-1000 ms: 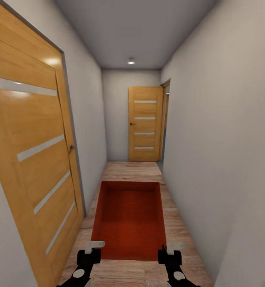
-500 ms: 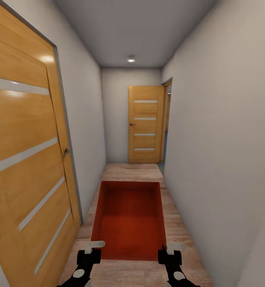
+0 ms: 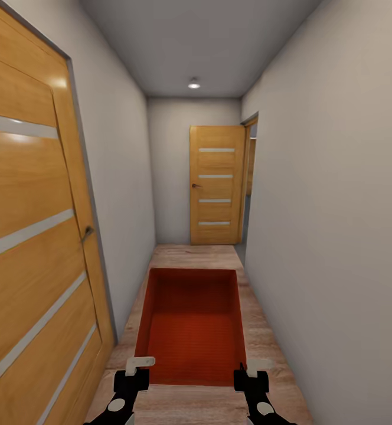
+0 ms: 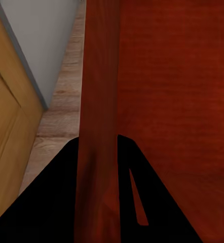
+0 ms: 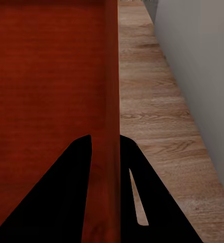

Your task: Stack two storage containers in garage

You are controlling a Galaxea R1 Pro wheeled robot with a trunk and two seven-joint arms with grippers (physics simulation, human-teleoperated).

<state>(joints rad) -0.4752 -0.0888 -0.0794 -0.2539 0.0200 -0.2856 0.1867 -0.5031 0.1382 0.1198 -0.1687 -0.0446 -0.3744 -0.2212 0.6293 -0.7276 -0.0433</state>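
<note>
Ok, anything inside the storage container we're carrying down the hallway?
The storage container looks empty: the head view shows its bare orange-red bottom and inner walls. The strip just inside the near wall, between the left gripper and right gripper, is hidden.

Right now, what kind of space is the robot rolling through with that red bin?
Most likely a narrow indoor hallway: plain pale walls close on both sides, a wood-plank floor running ahead, and wooden doors with frosted strips, one close on the left and one at the far end.

orange-red bin (image 3: 191,324); honey-wood doors (image 3: 216,184) with pale frosted strips; light wood-plank floor (image 3: 267,348); grey-white walls (image 3: 332,206); black grippers (image 3: 138,370) with white tips.
</note>
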